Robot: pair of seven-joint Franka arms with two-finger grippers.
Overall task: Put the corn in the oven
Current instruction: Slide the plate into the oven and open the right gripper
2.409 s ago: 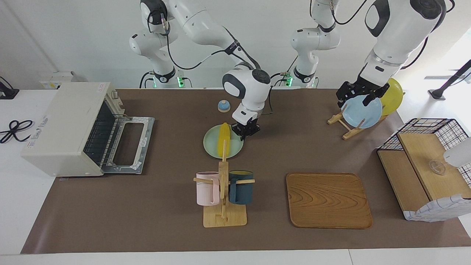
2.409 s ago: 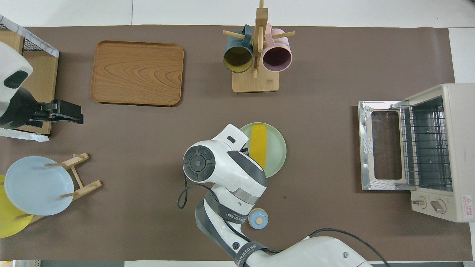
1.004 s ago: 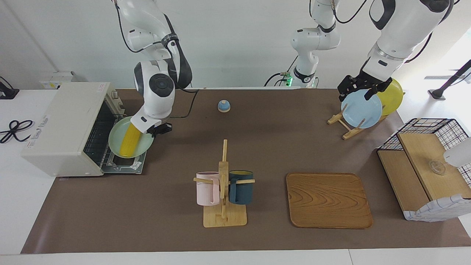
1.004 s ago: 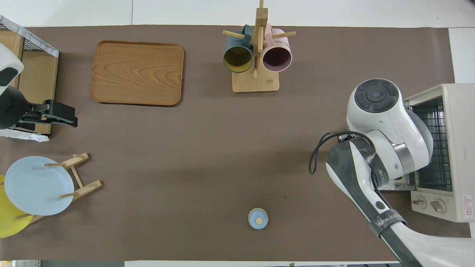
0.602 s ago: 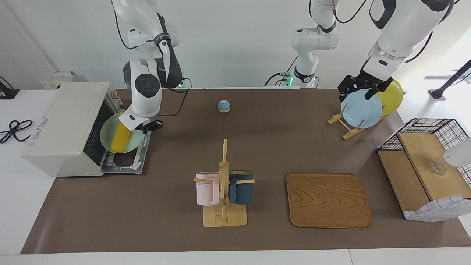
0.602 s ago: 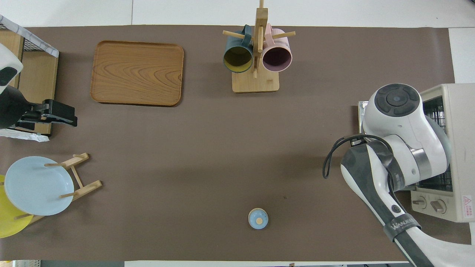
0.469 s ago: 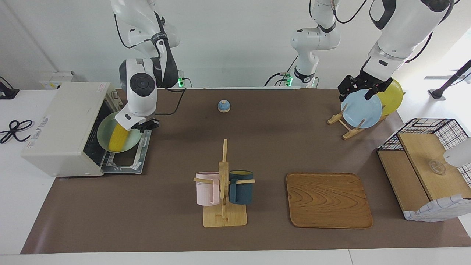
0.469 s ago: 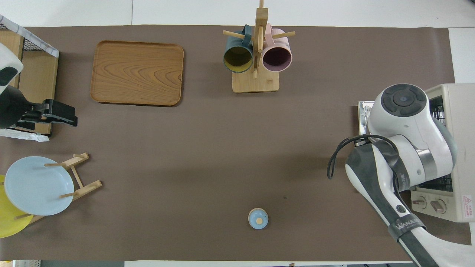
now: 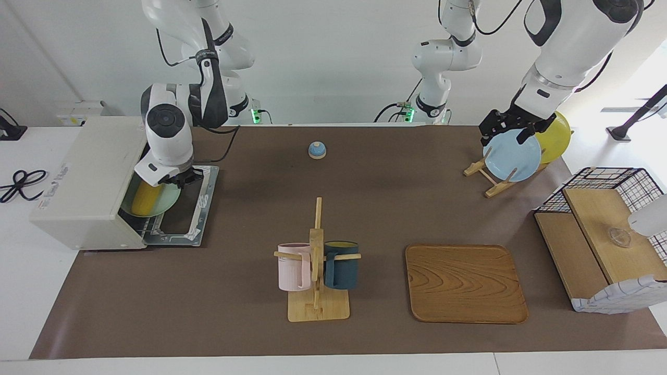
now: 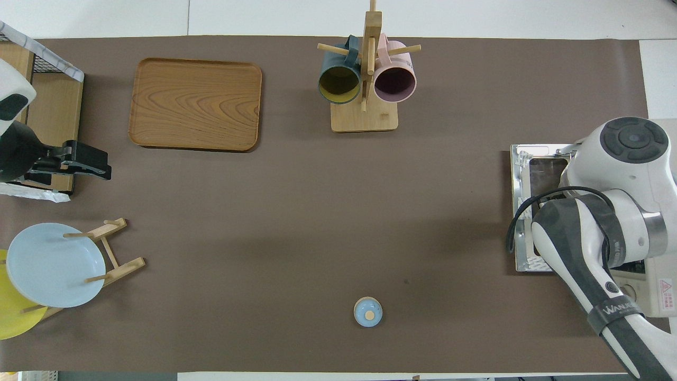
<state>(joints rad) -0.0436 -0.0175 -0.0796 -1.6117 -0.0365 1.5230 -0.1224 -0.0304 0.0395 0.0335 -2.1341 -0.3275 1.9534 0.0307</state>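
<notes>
The yellow corn [image 9: 145, 200] lies on a pale green plate [image 9: 170, 197]. My right gripper [image 9: 183, 179] is shut on that plate's rim. Plate and corn sit partly inside the mouth of the cream-white oven [image 9: 83, 172], above its wire rack. The oven door [image 9: 201, 202] lies folded down flat on the table. In the overhead view my right arm covers the corn and the plate; only the oven's knob end [image 10: 664, 296] and the door [image 10: 539, 169] show. My left gripper [image 9: 513, 131] hangs open and empty beside the blue plate, waiting.
A plate rack holds a blue plate [image 9: 513, 156] and a yellow plate [image 9: 556, 133] at the left arm's end. A wire-and-wood basket [image 9: 604, 234] stands beside it. A wooden tray [image 9: 465, 284], a mug rack [image 9: 317, 260] and a small blue knob [image 9: 317, 150] stand mid-table.
My right arm has carried the green plate with the corn from mid-table to the oven and pushed it partly into the mouth. The left arm has barely moved.
</notes>
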